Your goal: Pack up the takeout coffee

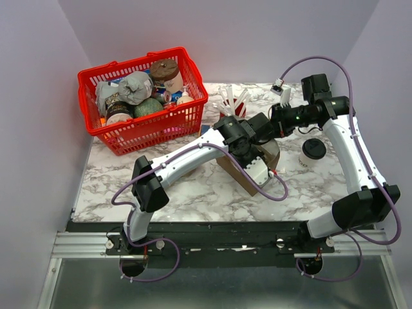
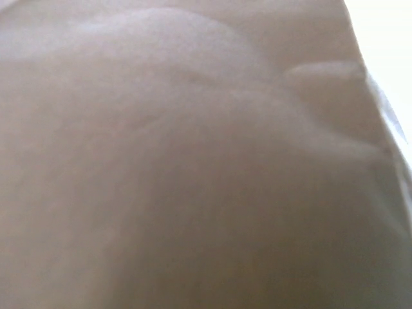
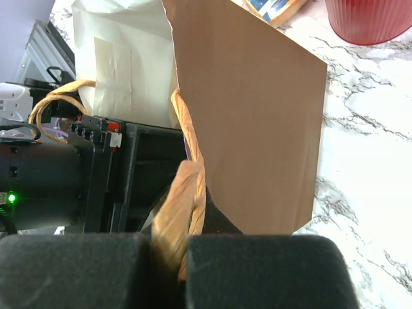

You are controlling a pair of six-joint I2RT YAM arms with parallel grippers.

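The takeout coffee [image 1: 313,152], a cream paper cup with a black lid, stands upright on the marble table to the right of a brown paper bag [image 1: 237,177]. My right gripper [image 3: 172,257] is shut on the bag's twisted paper handle [image 3: 190,148] and holds that side of the bag [image 3: 257,129] up. My left gripper [image 1: 261,168] reaches into the bag's mouth. Its wrist view is filled with blurred brown paper, so its fingers are hidden. Neither gripper touches the cup.
A red basket [image 1: 145,132] full of groceries stands at the back left. A red cup [image 1: 235,106] with white plastic cutlery sits just behind the bag, near my right gripper. The bag's second handle [image 3: 51,103] loops by the left arm's wrist.
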